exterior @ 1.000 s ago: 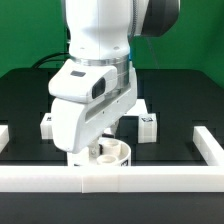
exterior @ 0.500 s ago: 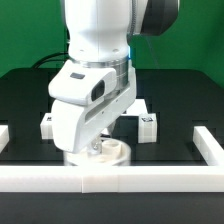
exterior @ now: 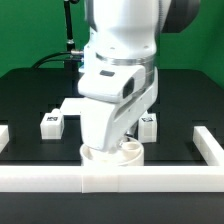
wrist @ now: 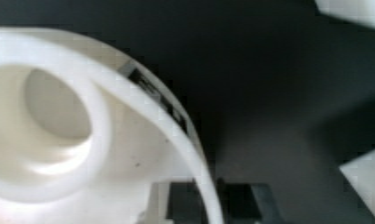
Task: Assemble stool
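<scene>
The white round seat point(exterior: 118, 154) lies on the black table just behind the front border rail, and the arm's hand hides most of it. In the wrist view the seat point(wrist: 59, 150) fills one side, with a large hole point(wrist: 51, 100) showing. My gripper point(wrist: 214, 200) is shut on the seat's thin rim, one dark finger point(wrist: 180, 200) on each side of it. In the exterior view the gripper point(exterior: 107, 148) is down at the seat under the hand. One tagged leg point(exterior: 52, 122) lies at the exterior view's left and another point(exterior: 149, 125) at its right. A third leg is hidden.
The long white border rail runs along the front point(exterior: 110, 180), with raised ends at the exterior view's right point(exterior: 210, 145) and left point(exterior: 4, 134). A white piece point(wrist: 369, 176) shows at the wrist view's edge; what it is I cannot tell.
The arm has moved toward the exterior view's right and the seat has gone with it along the front rail. The two visible legs have not moved.
</scene>
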You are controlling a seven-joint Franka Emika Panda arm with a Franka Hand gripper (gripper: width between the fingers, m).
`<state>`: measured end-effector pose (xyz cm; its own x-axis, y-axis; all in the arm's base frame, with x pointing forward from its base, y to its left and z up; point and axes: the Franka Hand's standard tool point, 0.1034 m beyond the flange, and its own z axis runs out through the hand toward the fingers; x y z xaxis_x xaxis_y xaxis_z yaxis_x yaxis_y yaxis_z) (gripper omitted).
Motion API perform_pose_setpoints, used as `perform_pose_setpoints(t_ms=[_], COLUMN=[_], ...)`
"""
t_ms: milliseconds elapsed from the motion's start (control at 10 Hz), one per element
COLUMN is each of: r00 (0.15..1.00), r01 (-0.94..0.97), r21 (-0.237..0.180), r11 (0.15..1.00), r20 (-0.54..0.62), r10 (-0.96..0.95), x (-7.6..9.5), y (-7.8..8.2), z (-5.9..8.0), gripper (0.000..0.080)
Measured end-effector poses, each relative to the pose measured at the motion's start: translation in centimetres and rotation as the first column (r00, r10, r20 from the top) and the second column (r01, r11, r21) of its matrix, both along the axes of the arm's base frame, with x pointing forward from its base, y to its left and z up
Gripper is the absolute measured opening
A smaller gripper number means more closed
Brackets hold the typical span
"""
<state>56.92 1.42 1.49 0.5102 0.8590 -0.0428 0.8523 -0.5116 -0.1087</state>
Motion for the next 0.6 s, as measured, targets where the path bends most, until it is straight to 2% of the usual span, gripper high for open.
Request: perform_pose_setpoints(t_ms=[100, 200, 400, 600], r00=[1.000, 1.000, 1.000, 1.000], r01=[0.003, 0.010, 0.004, 0.011], r21=[0.001, 0.003, 0.005, 0.005], r11=[1.000, 1.000, 1.000, 1.000], r20=[-0.001, -0.002, 0.005, 0.010], r10=[-0.003, -0.010, -0.004, -0.011], x=[0.0, 0.0, 0.3, 0.4], y=[1.2, 3.4, 6.6, 9.2], z=[0.0, 0.0, 0.2, 0.2], gripper=[0.0034, 0.0034, 0.0034, 0.0034])
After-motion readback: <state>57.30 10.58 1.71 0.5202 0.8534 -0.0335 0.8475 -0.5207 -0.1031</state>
